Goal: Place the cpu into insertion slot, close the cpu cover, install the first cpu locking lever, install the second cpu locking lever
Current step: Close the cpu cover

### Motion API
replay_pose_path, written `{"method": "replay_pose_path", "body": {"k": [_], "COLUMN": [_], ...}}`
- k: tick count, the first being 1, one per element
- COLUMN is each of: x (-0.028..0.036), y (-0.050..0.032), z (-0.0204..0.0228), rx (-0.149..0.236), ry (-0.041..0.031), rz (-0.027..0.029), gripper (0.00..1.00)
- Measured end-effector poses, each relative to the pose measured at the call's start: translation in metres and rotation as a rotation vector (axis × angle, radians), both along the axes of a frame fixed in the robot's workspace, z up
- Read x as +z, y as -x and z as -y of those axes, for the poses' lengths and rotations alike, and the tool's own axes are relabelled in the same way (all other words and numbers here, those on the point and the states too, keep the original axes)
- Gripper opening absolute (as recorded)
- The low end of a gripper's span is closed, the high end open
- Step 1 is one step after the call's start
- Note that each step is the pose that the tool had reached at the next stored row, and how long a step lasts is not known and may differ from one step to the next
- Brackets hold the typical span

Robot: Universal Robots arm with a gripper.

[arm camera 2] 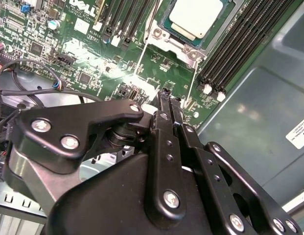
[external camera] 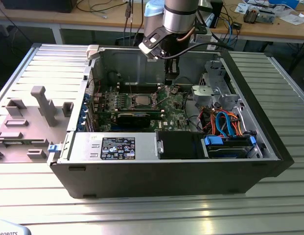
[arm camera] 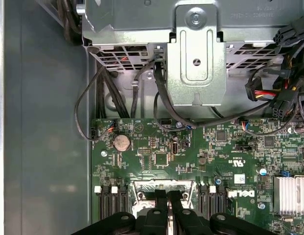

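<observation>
Now | cpu (arm camera 2: 196, 17) sitting in insertion slot (arm camera 2: 165, 20), cpu cover (arm camera 2: 177, 44) seemingly lying flat over it | pincer (arm camera 2: 167, 95) closed, empty, hovering just beside slot near locking lever (arm camera 2: 193, 83) | probably lever step: pushing wire down slowly, keeping tips off memory slots (arm camera 2: 235, 39)

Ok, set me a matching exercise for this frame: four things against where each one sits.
Things
1. small square silver-topped cpu
2. round silver coin battery
3. blue plastic drive caddy
4. black end effector

Places
A. near corner of the black computer case, at the exterior view's right
B. poised above the green motherboard
C. between two banks of black memory slots
D. mounted flat by the board's edge, near black cables

Pairs: 1-C, 2-D, 3-A, 4-B
</observation>
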State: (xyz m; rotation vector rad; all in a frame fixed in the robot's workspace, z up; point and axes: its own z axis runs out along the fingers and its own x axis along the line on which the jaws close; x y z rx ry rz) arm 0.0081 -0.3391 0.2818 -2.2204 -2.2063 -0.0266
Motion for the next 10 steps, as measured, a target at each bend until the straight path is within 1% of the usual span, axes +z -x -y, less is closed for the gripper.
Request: {"method": "replay_pose_path", "body": {"k": [10], "x": [-0.0002], "y": [-0.0043], "z": [0.0000], "rx": [0.000], "ry": [-0.0001], "rz": [0.0000], "gripper": [0.16]}}
